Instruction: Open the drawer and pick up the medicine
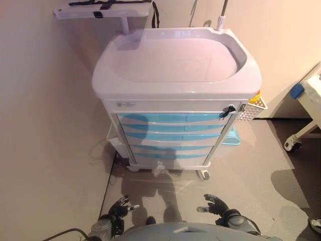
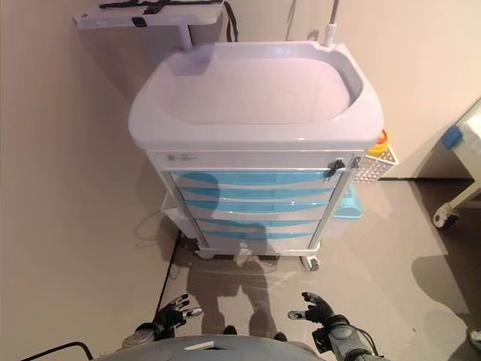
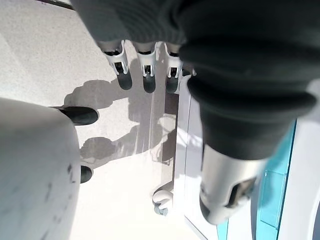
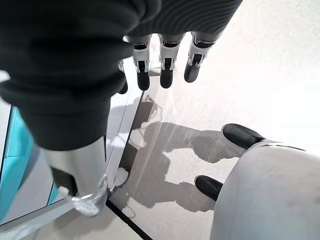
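Note:
A white medical cart [image 1: 175, 90] stands ahead of me with a stack of several blue drawers [image 1: 173, 135], all closed. A small dark key [image 1: 229, 110] sticks out at the top right of the drawer stack. No medicine is in sight. My left hand [image 1: 119, 208] hangs low at the bottom left, fingers relaxed and empty. My right hand [image 1: 215, 206] hangs low at the bottom right, fingers relaxed and empty. Both hands are well short of the cart. The cart's blue side shows in the left wrist view [image 3: 275, 190] and the right wrist view [image 4: 15, 155].
A wall [image 1: 45, 125] runs close along the cart's left side. A side shelf [image 1: 103, 9] juts out at the cart's top left. A white perforated basket [image 1: 252, 108] hangs on its right. Another wheeled white stand [image 1: 306, 115] is at the far right. Grey floor [image 1: 241, 170] lies between me and the cart.

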### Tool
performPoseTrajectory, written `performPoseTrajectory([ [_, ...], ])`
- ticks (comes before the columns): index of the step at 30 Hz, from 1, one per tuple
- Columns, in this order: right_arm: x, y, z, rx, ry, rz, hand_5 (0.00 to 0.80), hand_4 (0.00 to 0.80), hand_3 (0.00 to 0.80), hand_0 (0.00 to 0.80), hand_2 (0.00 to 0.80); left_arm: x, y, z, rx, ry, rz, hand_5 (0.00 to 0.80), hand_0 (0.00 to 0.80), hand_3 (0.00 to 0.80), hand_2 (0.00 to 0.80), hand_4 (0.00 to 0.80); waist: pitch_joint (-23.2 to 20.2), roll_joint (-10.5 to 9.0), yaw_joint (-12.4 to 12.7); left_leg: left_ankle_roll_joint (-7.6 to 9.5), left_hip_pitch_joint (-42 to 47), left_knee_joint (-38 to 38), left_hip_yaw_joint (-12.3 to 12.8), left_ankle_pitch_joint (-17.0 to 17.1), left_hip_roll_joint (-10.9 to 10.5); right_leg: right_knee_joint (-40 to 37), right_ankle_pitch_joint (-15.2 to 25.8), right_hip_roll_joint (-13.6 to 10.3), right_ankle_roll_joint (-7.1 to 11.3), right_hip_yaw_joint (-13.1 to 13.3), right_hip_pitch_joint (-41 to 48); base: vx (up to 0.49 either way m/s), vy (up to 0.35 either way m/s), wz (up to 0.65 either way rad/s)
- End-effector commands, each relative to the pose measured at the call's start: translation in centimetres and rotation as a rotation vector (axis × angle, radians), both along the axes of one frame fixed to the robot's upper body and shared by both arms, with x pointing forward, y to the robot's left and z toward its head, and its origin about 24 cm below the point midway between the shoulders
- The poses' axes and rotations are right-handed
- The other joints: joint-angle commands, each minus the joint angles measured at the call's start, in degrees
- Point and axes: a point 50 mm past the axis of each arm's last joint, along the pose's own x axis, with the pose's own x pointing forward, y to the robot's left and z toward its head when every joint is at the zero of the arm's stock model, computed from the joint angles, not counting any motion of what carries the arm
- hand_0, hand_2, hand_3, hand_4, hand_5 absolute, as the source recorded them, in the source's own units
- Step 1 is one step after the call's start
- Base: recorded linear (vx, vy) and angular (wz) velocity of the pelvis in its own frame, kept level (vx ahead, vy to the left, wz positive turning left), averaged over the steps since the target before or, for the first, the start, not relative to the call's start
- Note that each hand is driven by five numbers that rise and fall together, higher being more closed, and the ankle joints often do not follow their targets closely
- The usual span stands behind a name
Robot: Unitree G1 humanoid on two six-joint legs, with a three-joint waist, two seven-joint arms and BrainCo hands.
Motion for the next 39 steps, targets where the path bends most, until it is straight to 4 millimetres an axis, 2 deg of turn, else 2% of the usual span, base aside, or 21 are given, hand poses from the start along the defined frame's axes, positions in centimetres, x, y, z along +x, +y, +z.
performPoseTrajectory([
  [1,1.2,0.2,0.4,0.011,-0.037,0.010,0.000,0.000,0.000,0.000,0.000,1.4,-0.3,0.3,-0.025,-0.033,-0.015,0.000,0.000,0.000,0.000,0.000,0.60,-1.13,0.42,-0.08,1.79,0.89,3.27,-6.39,-0.57,1.05,1.00,-2.84,3.93,-0.64,-1.09,0.000,0.000,0.00],
  [18,0.5,0.0,0.2,0.002,-0.025,0.003,0.000,0.000,0.000,0.000,0.000,0.9,0.3,0.2,0.026,-0.016,0.027,0.000,0.000,0.000,0.000,0.000,1.66,-1.90,0.04,0.13,2.26,1.46,4.68,-7.23,-0.20,1.64,0.54,-2.71,3.96,-0.37,-1.02,0.067,0.000,-0.03],
  [27,0.5,0.1,0.3,-0.004,-0.053,0.000,0.000,0.000,0.000,0.000,0.000,2.1,0.2,0.6,-0.039,-0.077,0.099,0.000,0.000,0.000,0.000,0.000,3.53,-1.99,-0.58,0.49,-0.07,2.37,5.20,-7.34,-0.27,2.94,0.59,-2.96,4.08,0.25,-3.86,0.068,0.022,-0.07],
  [30,1.7,0.1,0.8,0.000,-0.099,-0.003,0.000,0.000,0.000,0.000,0.000,4.0,0.0,1.4,-0.098,-0.157,0.122,0.000,0.000,0.000,0.000,0.000,5.89,-2.36,-0.55,1.07,-4.43,7.13,5.44,-8.33,-0.63,6.22,0.14,-3.78,3.84,1.02,-7.64,-0.044,0.019,-0.09],
  [34,5.2,0.4,2.3,0.005,-0.223,0.012,0.000,0.000,0.000,0.000,0.000,9.4,-0.1,4.2,-0.165,-0.366,0.139,0.000,0.000,0.000,0.000,0.000,12.66,-2.96,-1.13,1.94,-14.10,14.02,6.22,-8.26,-0.85,12.02,1.02,-4.32,3.69,2.57,-17.17,-0.221,0.022,-0.15],
  [39,8.0,0.9,3.8,0.017,-0.311,0.020,0.000,0.000,0.000,0.000,0.000,14.3,-0.3,7.9,-0.247,-0.587,0.179,0.000,0.000,0.000,0.000,0.000,16.18,-4.46,-2.40,2.82,-23.99,20.98,7.94,-8.90,-0.72,16.65,2.51,-4.02,3.68,5.04,-27.41,-0.143,0.034,-0.24],
])
